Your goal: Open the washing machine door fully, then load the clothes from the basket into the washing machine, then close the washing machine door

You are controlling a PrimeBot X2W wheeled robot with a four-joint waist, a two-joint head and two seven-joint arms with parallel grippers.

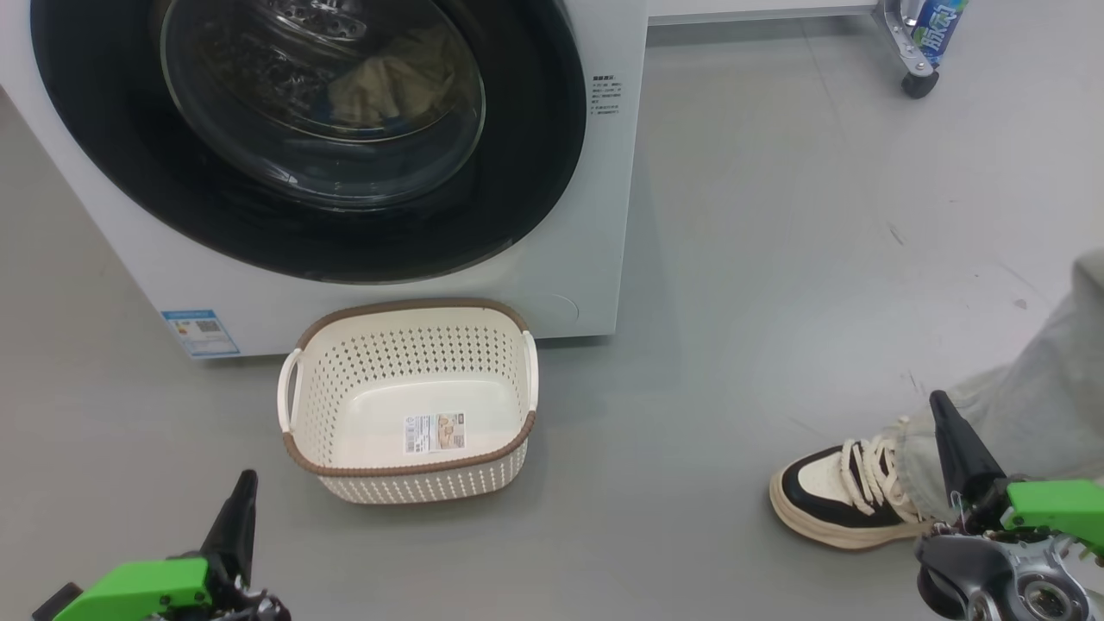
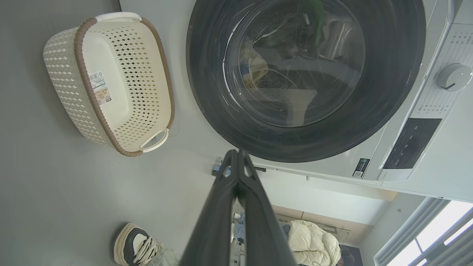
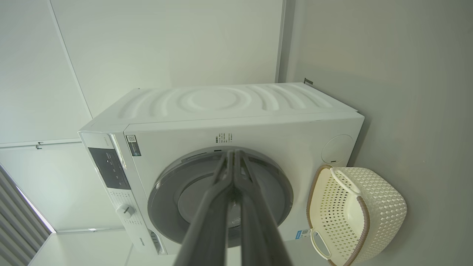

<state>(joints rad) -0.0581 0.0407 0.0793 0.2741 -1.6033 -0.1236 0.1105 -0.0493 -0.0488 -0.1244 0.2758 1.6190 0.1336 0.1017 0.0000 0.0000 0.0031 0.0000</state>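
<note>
Cream perforated plastic basket [image 1: 414, 487] empty, pale clothes [image 1: 388, 82] behind shut black-rimmed glass door [image 1: 526, 198], so left end effector [image 1: 244, 496] and right end effector [image 1: 947, 414] rest pressed together.

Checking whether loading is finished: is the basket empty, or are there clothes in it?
Empty: the basket shows its bare base and label sticker, with no garments inside.

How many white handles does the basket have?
2: the left handle and the right handle, one on each short end of the basket, seen from the head view. None looks hidden.
</note>
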